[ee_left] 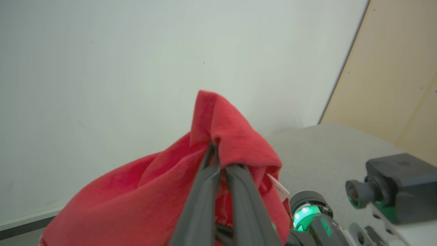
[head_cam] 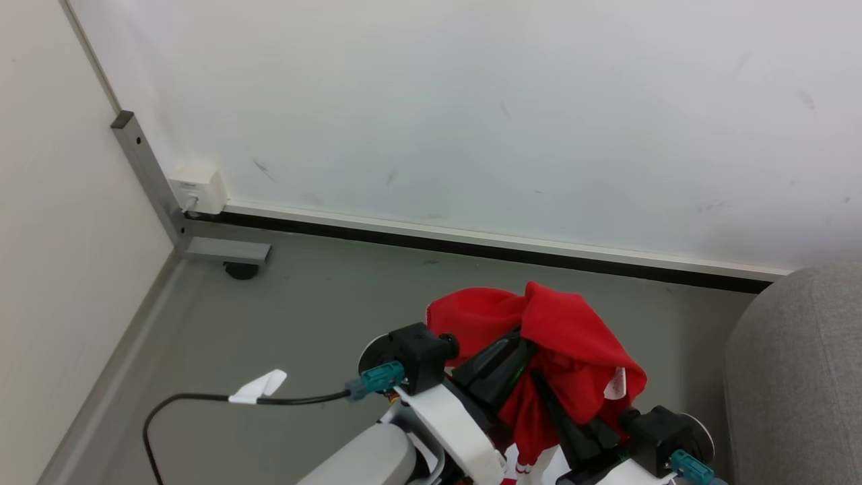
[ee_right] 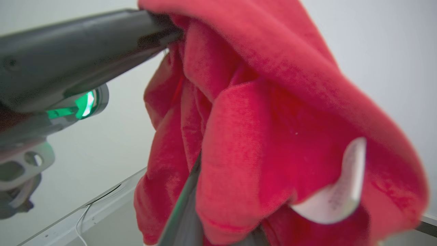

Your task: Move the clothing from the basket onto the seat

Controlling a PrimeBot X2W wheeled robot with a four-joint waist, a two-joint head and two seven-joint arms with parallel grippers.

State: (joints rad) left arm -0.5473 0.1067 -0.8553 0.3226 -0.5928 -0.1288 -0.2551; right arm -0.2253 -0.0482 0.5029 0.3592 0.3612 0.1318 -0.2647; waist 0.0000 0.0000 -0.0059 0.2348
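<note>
White wall and grey floor fill my head view, with a metal post in the corner and a black cable looping through the air above the floor. The clothing hangs in the air above that floor, bunched between my two arms. The seat is off to my right, near the bundle but not touching it.

The left pincer has its fingers together, clamped on a raised fold of red fabric. The right pincer reaches up into the bundle from below. Cloth is draped over its fingers, so I cannot tell whether it has bitten down or merely sits inside the folds.

I judge this to be the carry step: the load is lifted and not yet over the cushion. The next move calls for the right pincer to close and the left to let go, then a swing to my right until the fabric is above the seat. Then I would lower it and part the right pincer, so nothing snags on a finger.

Counts:
- one red bundle, though I can't say whether it holds one garment or more
- one white label curling out of it
- two pincers
- one seat
- one cable
</note>
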